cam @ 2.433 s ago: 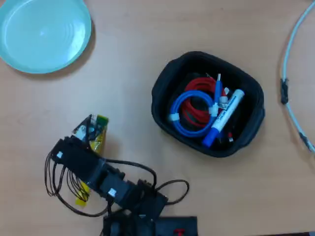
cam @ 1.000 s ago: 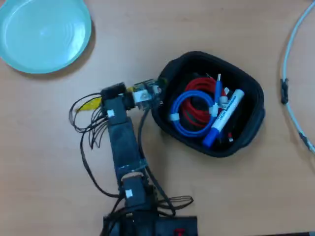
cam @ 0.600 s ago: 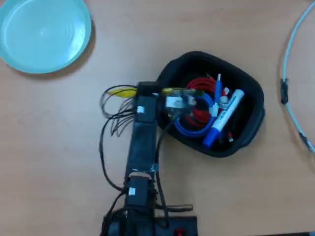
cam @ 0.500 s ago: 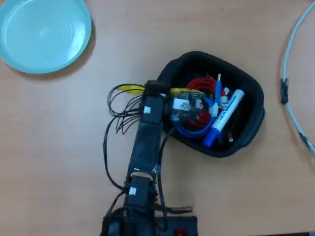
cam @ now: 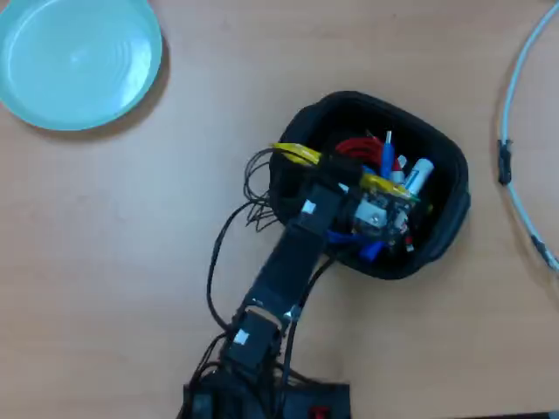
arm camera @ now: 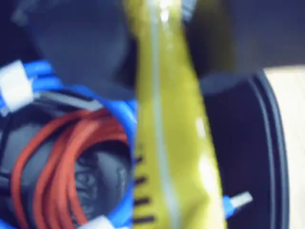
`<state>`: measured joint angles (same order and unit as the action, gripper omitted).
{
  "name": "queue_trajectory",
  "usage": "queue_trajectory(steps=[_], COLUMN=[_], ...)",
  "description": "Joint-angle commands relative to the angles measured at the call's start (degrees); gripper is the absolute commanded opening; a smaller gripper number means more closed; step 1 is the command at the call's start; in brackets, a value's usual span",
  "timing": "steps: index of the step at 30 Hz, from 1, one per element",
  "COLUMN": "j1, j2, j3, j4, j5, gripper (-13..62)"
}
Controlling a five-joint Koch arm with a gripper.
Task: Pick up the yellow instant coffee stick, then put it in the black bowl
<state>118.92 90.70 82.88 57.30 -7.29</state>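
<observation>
The yellow instant coffee stick (cam: 297, 154) hangs slanted over the black bowl (cam: 349, 100), its left end jutting past the bowl's left rim. My gripper (cam: 389, 199) is over the bowl's middle, shut on the stick near its middle. In the wrist view the stick (arm camera: 167, 157) runs blurred from top to bottom, pinched between the dark jaws of the gripper (arm camera: 162, 67). Beneath it lies the bowl's (arm camera: 274, 143) inside. Whether the stick touches the contents I cannot tell.
The bowl holds a blue cable coil (arm camera: 124, 114), a red cable (arm camera: 52, 162) and a white-and-blue marker (cam: 419, 171). A round light-teal plate (cam: 79, 57) sits at the far left. A pale cable (cam: 515, 131) runs along the right edge of the wooden table (cam: 131, 262).
The arm carried the stick from the table at the lower left, up and rightward over the bowl's left rim. It now reaches further in, above the bowl's middle.
</observation>
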Motion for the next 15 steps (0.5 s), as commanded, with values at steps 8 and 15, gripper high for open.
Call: queue_trajectory(steps=[8, 15], j1=[4.0, 4.9], j2=[-2.4, -9.2], j3=[-7.4, -6.9], j4=[-7.4, -8.6], j5=[0.1, 0.1], gripper=[-7.9, -7.8])
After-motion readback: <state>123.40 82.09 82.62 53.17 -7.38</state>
